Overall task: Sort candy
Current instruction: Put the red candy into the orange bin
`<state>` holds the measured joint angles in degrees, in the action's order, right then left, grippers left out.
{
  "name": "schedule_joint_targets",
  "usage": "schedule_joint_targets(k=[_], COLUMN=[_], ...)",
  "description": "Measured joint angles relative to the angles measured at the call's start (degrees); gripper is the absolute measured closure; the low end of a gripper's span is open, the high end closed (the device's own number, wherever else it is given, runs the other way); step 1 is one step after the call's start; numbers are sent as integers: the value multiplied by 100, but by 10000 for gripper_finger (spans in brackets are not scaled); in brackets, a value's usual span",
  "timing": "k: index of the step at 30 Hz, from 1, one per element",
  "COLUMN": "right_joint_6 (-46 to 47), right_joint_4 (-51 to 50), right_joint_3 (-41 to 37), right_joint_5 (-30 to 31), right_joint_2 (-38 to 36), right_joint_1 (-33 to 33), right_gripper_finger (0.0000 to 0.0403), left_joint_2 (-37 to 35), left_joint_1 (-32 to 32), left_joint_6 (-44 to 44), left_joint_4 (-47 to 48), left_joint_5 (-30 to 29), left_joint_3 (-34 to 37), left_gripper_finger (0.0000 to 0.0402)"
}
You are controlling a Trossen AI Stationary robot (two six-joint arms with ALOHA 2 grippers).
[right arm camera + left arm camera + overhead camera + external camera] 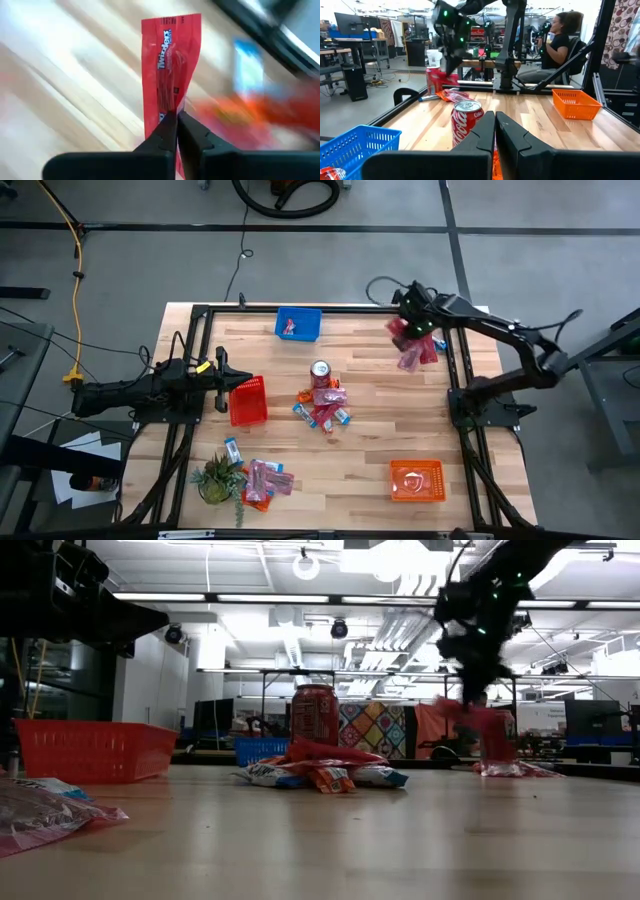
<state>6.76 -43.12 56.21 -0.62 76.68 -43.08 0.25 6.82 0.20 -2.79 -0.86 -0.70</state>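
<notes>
Fingers of the right gripper point(176, 117) were pinched together on the lower end of a red Twizzlers packet point(171, 65), which stood up past the tips; only the right wrist view showed that grip and the printing on the wrapper. From above, the same gripper point(412, 330) sat over the far right part of the table point(400, 410), with more pink-red packets point(418, 353) lying on the wood just beside and below it. The low view alone showed the held packet lifted clear of the tabletop, hanging beneath the arm.

Farther from that gripper, toward the table's middle, a drink can point(320, 371) stood upright with a mixed pile of candy point(324, 406) touching its near side. Beyond that, the left gripper point(222, 379) was closed on nothing, its tips just beside the red basket point(248, 400); the left wrist view showed those fingers point(482, 132) meeting in front of the can.

The orange basket point(416, 480), near the front right, looked empty as seen from overhead. The blue basket point(299, 324), at the far edge, held a small packet or two. The red basket's inside looked empty too. Farthest from the right gripper, a heap of pink packets point(265, 480) and a blue-and-white packet point(232, 450) lay beside a small plant point(215, 478).
</notes>
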Motion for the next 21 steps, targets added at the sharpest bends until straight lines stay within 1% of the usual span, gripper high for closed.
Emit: schedule_joint_targets(k=[2,6,8,11,13,16,19,21], right_joint_6=[707,1817,2239,2362,2431,2437,2617,3024], right_joint_4=[1024,3186,3828,4381,4417,3927,2974,2267], right_joint_3=[0,2,2,2,2,-2,0,0], right_joint_5=[-197,-332,-507,-851,-1207,-1931,-2174,-2202], right_joint_2=[14,314,469,553,537,325,-24,-276], right_joint_1=[262,879,1114,1426,1679,2167,2852,3443], right_gripper_finger=[401,402,402,402,403,403,403,403], left_joint_2=[1,2,0,0,0,0,0,2], left_joint_1=[-1,1,0,0,-1,1,1,0], left_joint_6=[1,1,1,0,1,1,1,-1], left_joint_4=[0,0,0,0,0,0,1,4], left_joint_5=[0,0,0,0,0,0,0,0], left_joint_3=[1,0,0,1,1,0,-1,1], left_gripper_finger=[401,401,401,401,401,401,401,401])
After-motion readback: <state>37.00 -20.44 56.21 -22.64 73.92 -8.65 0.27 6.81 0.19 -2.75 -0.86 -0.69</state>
